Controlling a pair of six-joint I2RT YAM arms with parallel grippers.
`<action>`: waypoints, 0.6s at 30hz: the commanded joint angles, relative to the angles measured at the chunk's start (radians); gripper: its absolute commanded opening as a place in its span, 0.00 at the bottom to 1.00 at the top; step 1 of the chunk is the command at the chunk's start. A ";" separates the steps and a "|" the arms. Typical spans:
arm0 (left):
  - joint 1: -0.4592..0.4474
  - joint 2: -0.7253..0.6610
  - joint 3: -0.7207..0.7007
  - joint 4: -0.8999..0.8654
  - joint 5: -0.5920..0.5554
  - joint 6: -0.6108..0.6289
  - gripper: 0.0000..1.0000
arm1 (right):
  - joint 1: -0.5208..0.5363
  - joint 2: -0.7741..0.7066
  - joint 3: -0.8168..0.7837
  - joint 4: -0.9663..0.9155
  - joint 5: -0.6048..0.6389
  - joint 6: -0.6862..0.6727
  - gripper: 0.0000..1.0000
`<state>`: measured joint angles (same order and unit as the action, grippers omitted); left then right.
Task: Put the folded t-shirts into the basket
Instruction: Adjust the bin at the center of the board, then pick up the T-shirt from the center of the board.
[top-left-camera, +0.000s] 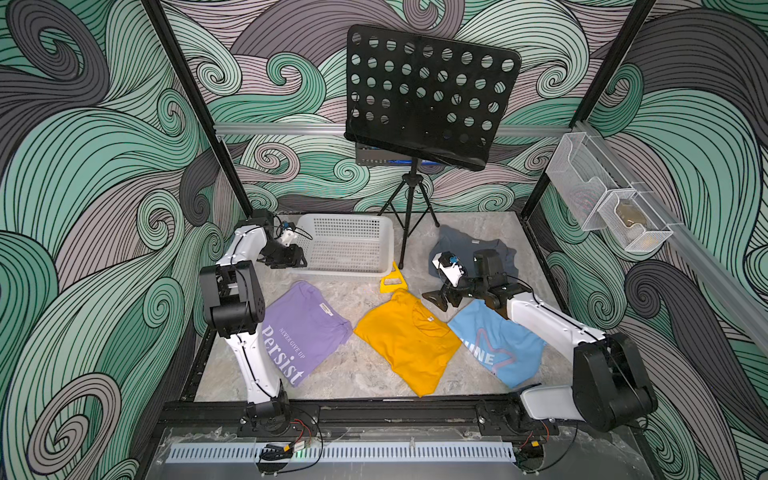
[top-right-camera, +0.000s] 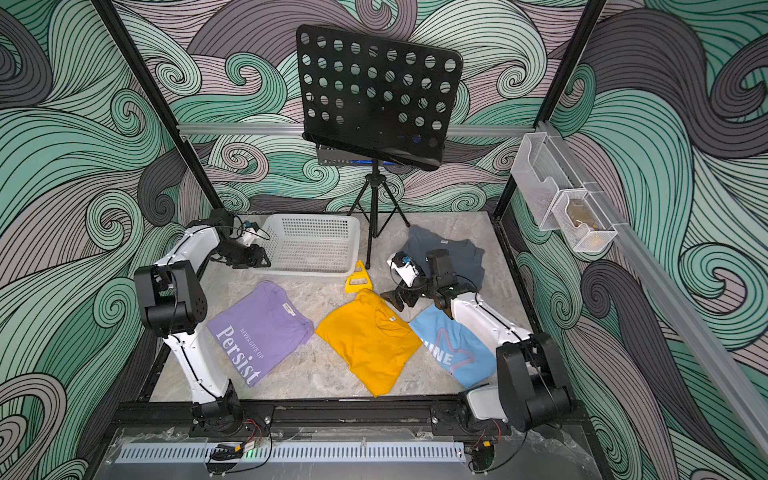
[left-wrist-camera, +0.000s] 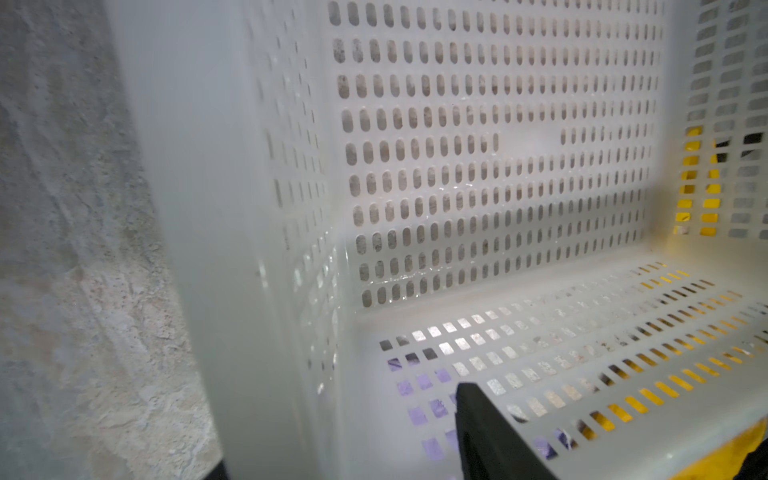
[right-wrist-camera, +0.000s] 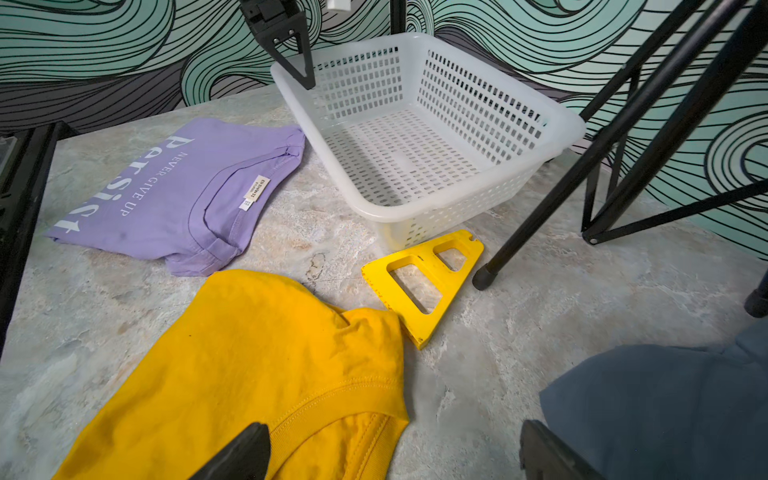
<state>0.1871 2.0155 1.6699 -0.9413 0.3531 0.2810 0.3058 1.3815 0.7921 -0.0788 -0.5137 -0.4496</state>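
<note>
In both top views three folded t-shirts lie in a row across the lower half of the marbled surface (top-left-camera: 357, 374). The lavender "Persist" shirt (top-left-camera: 303, 328) is left of centre and the mustard yellow shirt (top-left-camera: 409, 345) is in the middle. The light blue shirt (top-left-camera: 498, 353) lies to the right, its edge meeting the yellow one, with the right arm (top-left-camera: 548, 320) crossing above it.

The right end effector (top-left-camera: 444, 300) hovers over the upper right corner of the yellow shirt, jaws spread wide with nothing between them. In the right wrist view its fingertips (right-wrist-camera: 241, 453) sit far apart at the bottom of the frame.

Just above, a yellow triangular tool (top-left-camera: 392, 280) lies flat beside the basket's corner, its lower tip touching the yellow shirt. The slate grey shirt (top-left-camera: 461, 245) lies right of centre, partly hidden by the right wrist.

The white basket (top-left-camera: 345, 228) sits upper left of centre, and all four shirts lie outside it. The left end effector (top-left-camera: 297, 259) is at its lower left corner. The left wrist view shows one finger (left-wrist-camera: 486, 432) inside, against the perforated wall. The jaws are opening and do not clamp the wall.

Behind stands a black music stand (top-left-camera: 428, 95).
</note>
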 joint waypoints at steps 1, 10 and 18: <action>0.019 -0.077 0.087 -0.059 -0.051 0.032 0.74 | 0.066 0.020 0.039 -0.077 0.029 -0.030 0.98; 0.025 -0.375 -0.070 -0.214 0.043 0.292 0.90 | 0.130 0.078 0.122 -0.466 0.157 -0.162 0.88; -0.397 -0.704 -0.575 -0.085 0.156 0.461 0.80 | 0.145 0.008 -0.007 -0.544 0.129 -0.281 0.83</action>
<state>-0.0826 1.3464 1.1854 -1.0660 0.4610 0.6491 0.4461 1.4158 0.8013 -0.5503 -0.3725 -0.6720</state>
